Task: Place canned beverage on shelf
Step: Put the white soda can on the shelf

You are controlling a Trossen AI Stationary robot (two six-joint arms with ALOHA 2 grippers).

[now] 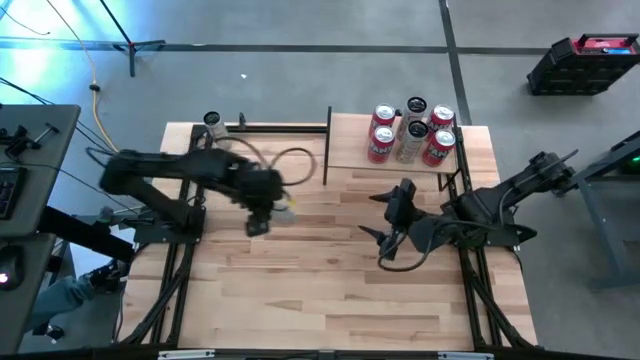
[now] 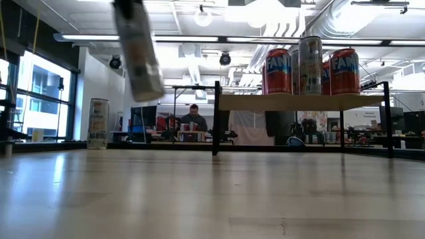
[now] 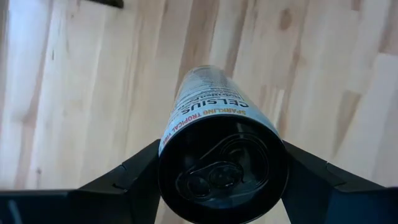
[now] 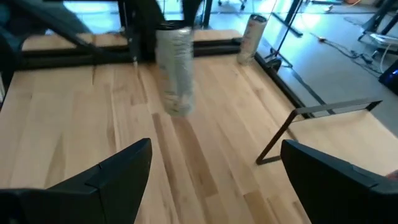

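The left claw (image 3: 217,180) is clamped on a Celsius can (image 3: 214,124) held clear above the desk (image 1: 300,290) — a tilt or loose grip could drop it, or it could knock the Fanta cans (image 1: 383,135) crowding the shelf (image 1: 345,150) — while the right claw (image 4: 211,174) waits with fingers apart.

Pale planked tabletop (image 1: 300,290), red cans (image 1: 382,132) on pale shelf (image 1: 345,150), black-lidded silver can (image 3: 214,149), dark hand (image 3: 224,186)
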